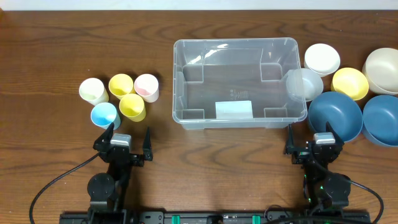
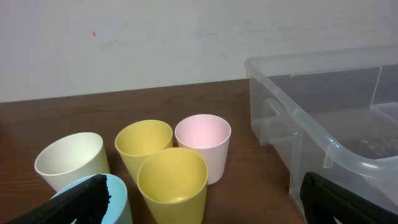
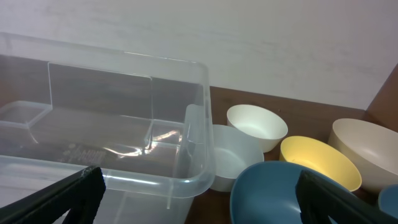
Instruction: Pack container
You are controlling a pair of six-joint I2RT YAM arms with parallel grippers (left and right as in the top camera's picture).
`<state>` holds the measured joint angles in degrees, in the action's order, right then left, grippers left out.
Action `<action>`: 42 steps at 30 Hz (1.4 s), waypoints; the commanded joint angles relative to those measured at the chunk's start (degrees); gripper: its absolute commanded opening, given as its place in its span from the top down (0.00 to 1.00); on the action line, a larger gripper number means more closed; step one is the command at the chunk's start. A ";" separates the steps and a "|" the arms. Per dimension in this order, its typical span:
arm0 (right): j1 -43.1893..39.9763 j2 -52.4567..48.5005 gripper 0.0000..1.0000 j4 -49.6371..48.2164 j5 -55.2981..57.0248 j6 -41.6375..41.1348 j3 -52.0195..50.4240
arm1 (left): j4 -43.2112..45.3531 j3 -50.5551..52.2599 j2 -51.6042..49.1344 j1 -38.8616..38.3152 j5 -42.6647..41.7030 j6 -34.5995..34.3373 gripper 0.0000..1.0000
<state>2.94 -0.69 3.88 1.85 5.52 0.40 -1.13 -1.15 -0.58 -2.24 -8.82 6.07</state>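
Clear container (image 1: 230,78) sits between cups (image 1: 132,106) and bowls (image 1: 334,115), both arms' jaws apart, apparently gripping nothing.

Clear, glossy plastic container (image 1: 236,42) with pale matt label (image 1: 234,110), on dark grained wooden table (image 1: 50,50); smooth matt plastic cups (image 1: 132,106) left, smooth bowls (image 1: 336,115) right.

A: Cups, by colour?
B: Cream cup (image 1: 93,91), pink cup (image 1: 147,87), light-blue cup (image 1: 104,115), yellow cups (image 1: 120,84) (image 1: 132,106) (two).
A: Bowls?
B: White bowl (image 1: 321,59), yellow bowl (image 1: 349,83), cream bowl (image 1: 383,70), dark-blue bowls (image 1: 335,116) (image 1: 382,119); container (image 1: 236,41) clear, label (image 1: 234,110) pale.
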 commanded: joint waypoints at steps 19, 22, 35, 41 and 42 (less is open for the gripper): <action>0.55 0.37 0.01 0.15 -1.42 -0.31 -0.09 | -2.05 0.92 0.24 0.35 -1.05 0.57 0.02; 0.55 0.37 0.01 -0.17 -1.90 -0.55 -0.09 | -2.08 0.92 0.24 0.35 -1.05 0.57 0.02; 0.48 0.07 0.01 -7.32 -16.74 -3.06 5.27 | -2.05 0.92 0.24 0.35 -1.05 0.57 0.02; 0.26 -10.49 0.01 1.88 -4.44 -1.53 23.45 | -2.05 0.92 0.24 0.35 -1.05 0.57 0.02; 0.15 -13.46 0.01 5.79 -2.67 -0.70 27.47 | -2.05 0.92 0.24 0.35 -1.05 0.57 0.02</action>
<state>2.92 -8.27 5.50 -8.51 3.42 18.94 -1.13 -1.15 -0.60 -2.24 -8.82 6.07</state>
